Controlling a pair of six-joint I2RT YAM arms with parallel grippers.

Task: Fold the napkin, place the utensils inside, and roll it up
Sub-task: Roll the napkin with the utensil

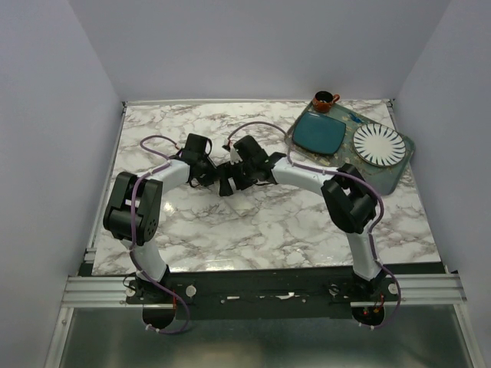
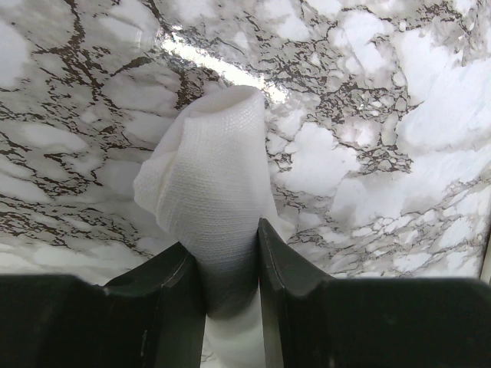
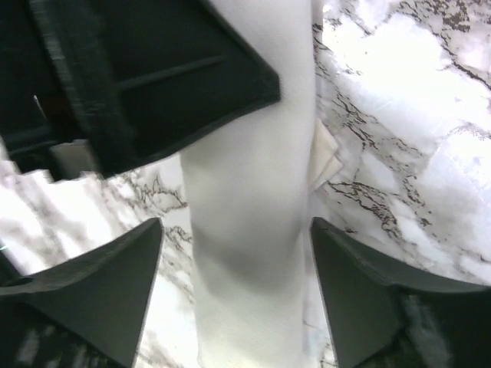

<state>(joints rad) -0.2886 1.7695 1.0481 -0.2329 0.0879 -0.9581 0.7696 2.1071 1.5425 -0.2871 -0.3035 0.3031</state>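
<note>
Left gripper: my two black fingers are closed tight on the large cream off-white cloth napkin. The cloth is gathered into a thick roll, pinched narrow where the fingers press it and wider beyond them. Its free end reaches out past the fingertips over the white marble-patterned table. I cannot tell from the left wrist view whether that end touches the surface. The weave of the napkin shows clearly and the outer layer lies smooth.

Right gripper: my fingers stand wide apart, one on each side of the same roll. The napkin passes between them with marble visible in the gap on either side, so neither finger touches the cloth. The black body of the left gripper fills the upper left of the right wrist view, directly over the roll. A small folded corner of cloth shows beside the roll on its right.

Top view: both arms reach inward and the two grippers meet near the middle of the table, where they hide most of the napkin.

At the far right a greenish rectangular tray holds a teal square plate and a white ribbed round plate. A small brown cup stands at the tray's far edge.
</note>
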